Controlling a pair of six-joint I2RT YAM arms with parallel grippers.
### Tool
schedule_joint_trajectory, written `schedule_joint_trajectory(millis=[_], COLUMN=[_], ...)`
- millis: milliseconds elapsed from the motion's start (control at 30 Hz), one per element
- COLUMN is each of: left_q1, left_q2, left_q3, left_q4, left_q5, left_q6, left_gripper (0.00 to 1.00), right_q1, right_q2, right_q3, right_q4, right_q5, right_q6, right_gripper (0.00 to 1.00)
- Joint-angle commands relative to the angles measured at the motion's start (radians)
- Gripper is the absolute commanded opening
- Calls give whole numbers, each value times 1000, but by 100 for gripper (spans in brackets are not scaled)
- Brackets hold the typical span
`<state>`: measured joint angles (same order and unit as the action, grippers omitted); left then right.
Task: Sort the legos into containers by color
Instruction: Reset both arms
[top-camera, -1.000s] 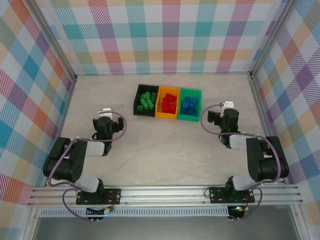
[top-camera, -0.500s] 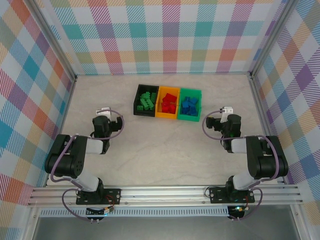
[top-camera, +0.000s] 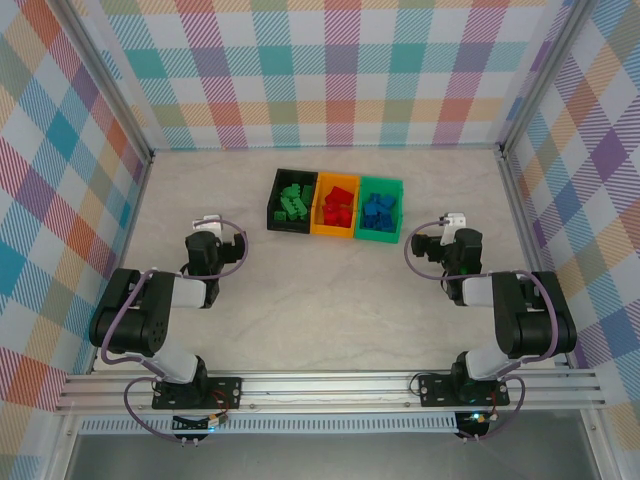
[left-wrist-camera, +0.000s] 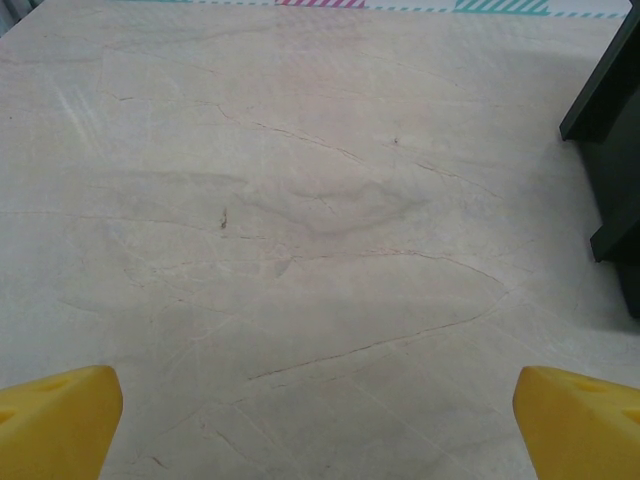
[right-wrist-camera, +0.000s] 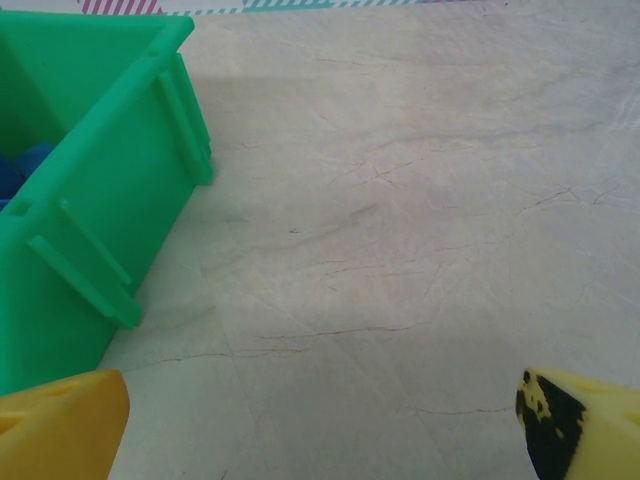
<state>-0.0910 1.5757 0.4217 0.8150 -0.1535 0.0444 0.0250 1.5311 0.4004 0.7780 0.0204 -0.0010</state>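
**Overhead and wrist views, both arms drawn back.** The left jaws stand spread wide with nothing between them. Their yellow fingertips (left-wrist-camera: 55, 420) frame only bare counter (top-camera: 330, 300). The right jaws are likewise spread and empty.

The three containers sit side by side, touching, ahead of both jaws and between them. The black bin (top-camera: 273, 205) is ahead and to the right of the left jaws. The green bin (right-wrist-camera: 90, 180) lies just ahead and to the left of the right jaws. The orange bin (top-camera: 332, 234) is in the middle.

Green bricks (top-camera: 293, 203) lie in the black bin, red bricks (top-camera: 337, 207) in the orange bin and blue bricks (top-camera: 378, 211) in the green bin. No loose brick is apparent on the counter near either jaws, so the sorting looks finished or nearly so.

**Handling, as judged from these views.**
- The bricks are probably very light, rigid and hard-surfaced, with smooth, somewhat slippery walls.
- They are unlikely to be damaged by a firm pinch.
- The best hold is across two flat, parallel side walls on the short axis, low on the body and clear of the studs.
- A corner-to-corner grip would tend to twist the brick out.
- Inside a bin the bricks are heaped against one another, so a descent risks nudging neighbours.
- The bins themselves look light and may slide if a wall is struck.
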Motion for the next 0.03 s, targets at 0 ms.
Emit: schedule_joint_trajectory(millis=[0], left_q1=[7], left_q2=[2], left_q3=[-9], left_q4=[39], left_q5=[15], left_q6=[-11], left_gripper=[100], right_q1=[-7], right_q2=[1], right_q3=[15], right_q4=[35], right_q5=[-20], right_q6=[7], right_gripper=[99])
